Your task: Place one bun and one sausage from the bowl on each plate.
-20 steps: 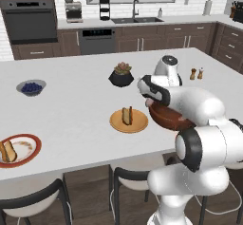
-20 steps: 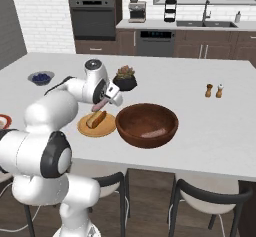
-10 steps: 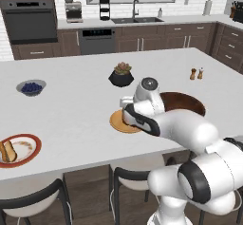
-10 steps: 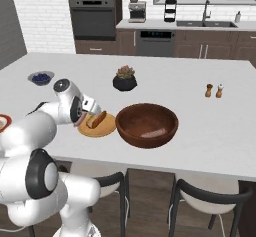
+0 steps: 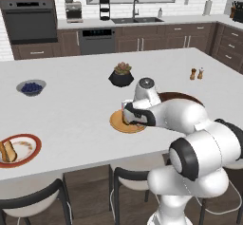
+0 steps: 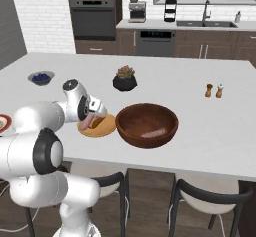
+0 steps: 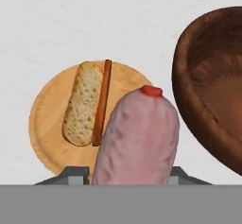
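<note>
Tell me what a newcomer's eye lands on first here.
First, the pink sausage held in the gripper, hanging just above the wooden plate that already holds a bun. Right beside that plate stands the big dark bowl, one more sausage lying in it. At the counter's far left, a red-rimmed plate carries a bun.

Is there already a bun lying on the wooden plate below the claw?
Yes, in the hand view a sliced bun lies on the tan wooden plate, while the claw holds a pink sausage above it.
</note>
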